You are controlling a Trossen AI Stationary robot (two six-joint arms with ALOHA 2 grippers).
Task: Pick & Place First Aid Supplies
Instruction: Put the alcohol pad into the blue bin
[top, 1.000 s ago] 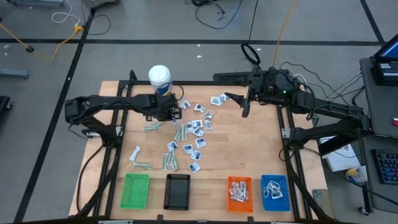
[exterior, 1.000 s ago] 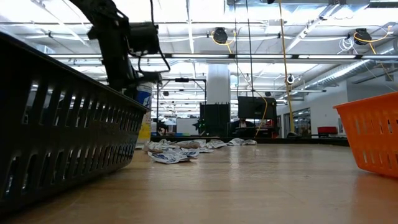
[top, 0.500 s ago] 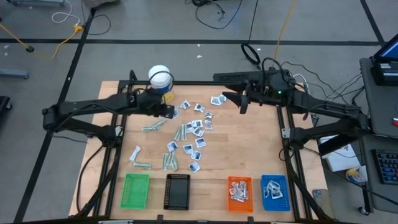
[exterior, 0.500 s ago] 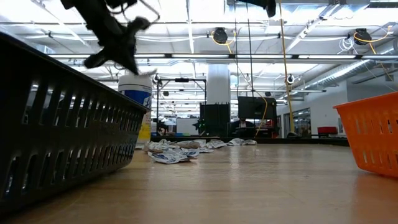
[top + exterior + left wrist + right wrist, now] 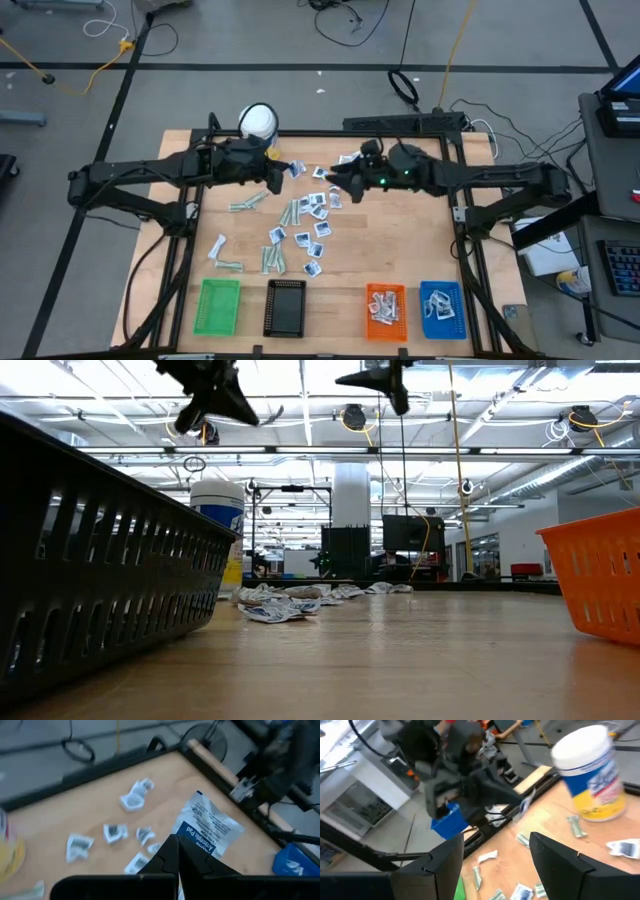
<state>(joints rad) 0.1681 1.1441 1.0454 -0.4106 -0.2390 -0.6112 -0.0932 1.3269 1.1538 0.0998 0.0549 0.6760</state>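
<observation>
The first aid supplies (image 5: 305, 215) lie scattered on the wooden table's middle: small white-and-blue sachets and pale green strips. My left gripper (image 5: 288, 170) hangs above the table's far left part, shut on one white-and-blue sachet (image 5: 207, 827). My right gripper (image 5: 333, 180) stands open just to its right, level and facing the left gripper, with nothing between its fingers (image 5: 445, 862). In the low view both grippers are high above the table, left gripper (image 5: 215, 395) and right gripper (image 5: 385, 375). My left gripper pinches the sachet by its near edge (image 5: 189, 847) between its two shut fingers. The fingers come from the table's left, slanting down. The sachet sticks out past the fingertips toward the right gripper, lifted clear of the table.
A tall white bottle (image 5: 257, 122) stands at the table's far left, behind the left gripper. Along the near edge stand a green tray (image 5: 218, 305), a black tray (image 5: 286, 306), an orange tray (image 5: 385, 308) and a blue tray (image 5: 441, 308), the last two holding packets.
My left gripper has risen from the table beside the bottle with the sachet, turned, and shifted slightly toward the table's right. My right gripper has swung from the far right toward the left gripper, sinking a little and rolling, still open.
</observation>
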